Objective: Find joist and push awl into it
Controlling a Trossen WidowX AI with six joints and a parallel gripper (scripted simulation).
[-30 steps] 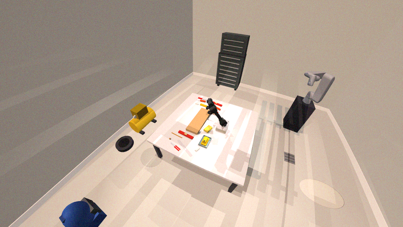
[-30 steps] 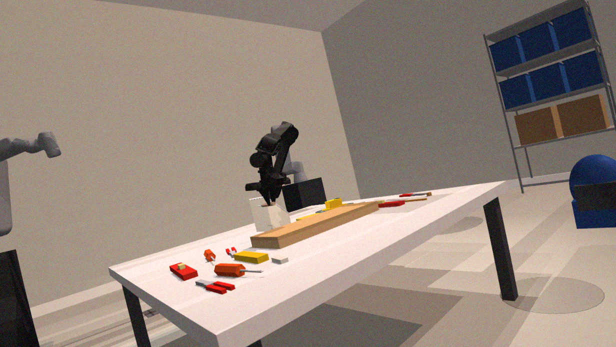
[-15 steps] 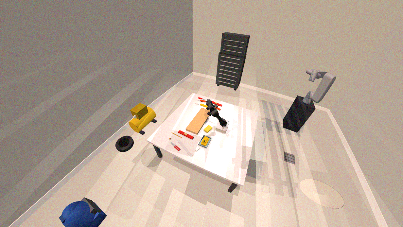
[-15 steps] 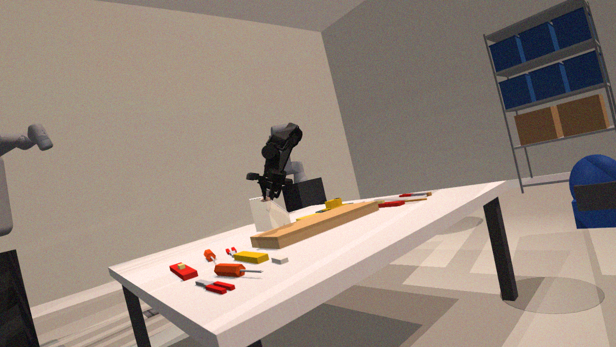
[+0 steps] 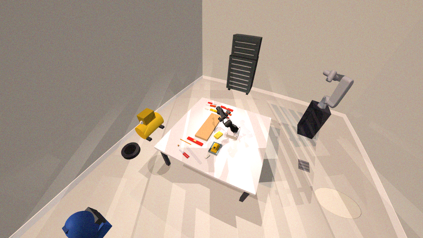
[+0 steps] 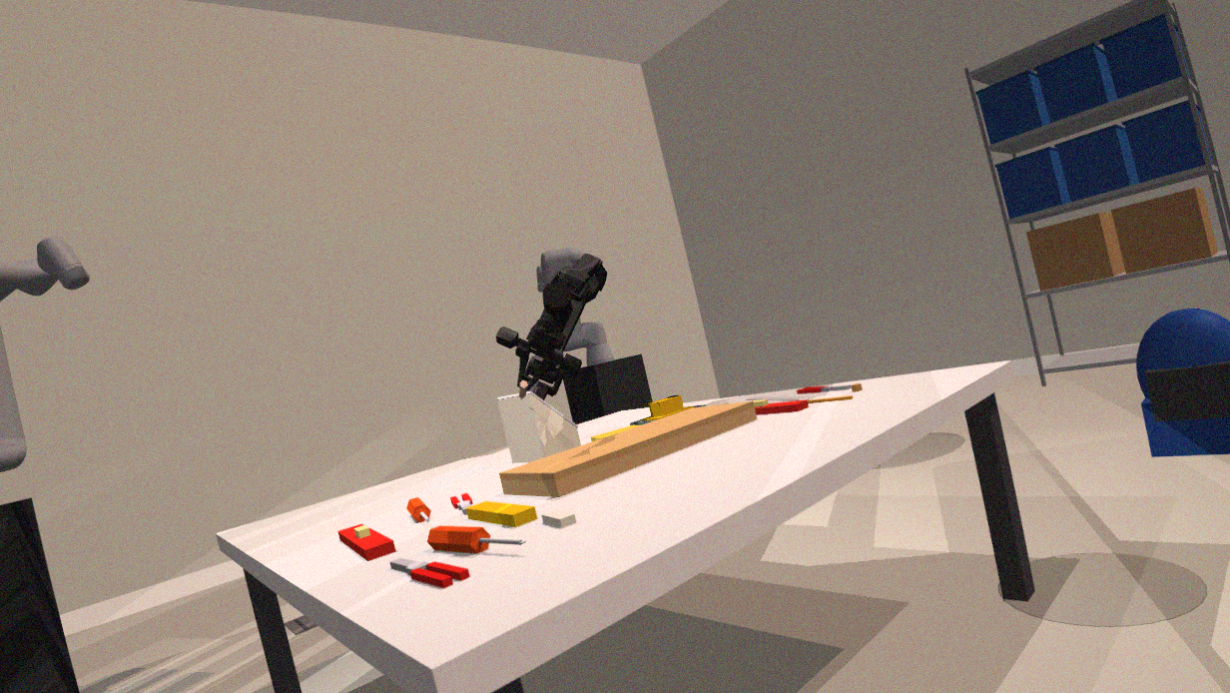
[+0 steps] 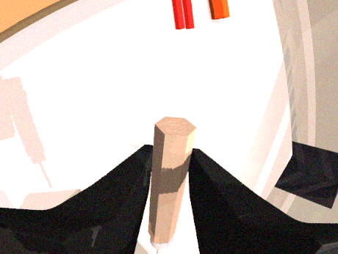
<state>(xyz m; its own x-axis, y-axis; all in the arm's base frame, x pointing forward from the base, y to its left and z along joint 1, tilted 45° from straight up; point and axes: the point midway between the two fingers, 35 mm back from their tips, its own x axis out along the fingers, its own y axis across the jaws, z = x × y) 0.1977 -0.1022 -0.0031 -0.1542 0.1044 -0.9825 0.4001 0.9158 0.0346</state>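
My gripper (image 6: 525, 388) (image 7: 171, 154) is shut on the wooden handle of the awl (image 6: 523, 384) (image 7: 170, 161). It holds the awl raised above the table, beside the panel and near the arm's base. The handle's end faces the wrist camera; the metal starts at the bottom edge, and the awl's tip is out of that view. The tan floor panel (image 5: 205, 127) (image 6: 638, 445) (image 7: 20, 12) lies flat on the table. The joist is hidden. The yellow stud finder (image 5: 215, 147) (image 6: 666, 405) sits in the grey tray (image 5: 209, 151), past the panel's near end in the top view.
A yellow block (image 5: 218, 134) lies between panel and base. A red level (image 5: 195, 141) (image 6: 781, 405) and pliers (image 5: 185, 154) lie near the tray end. At the other end are an orange screwdriver (image 6: 458, 539), red pliers (image 6: 432, 573) (image 7: 183, 15) and another red level (image 6: 366, 542).
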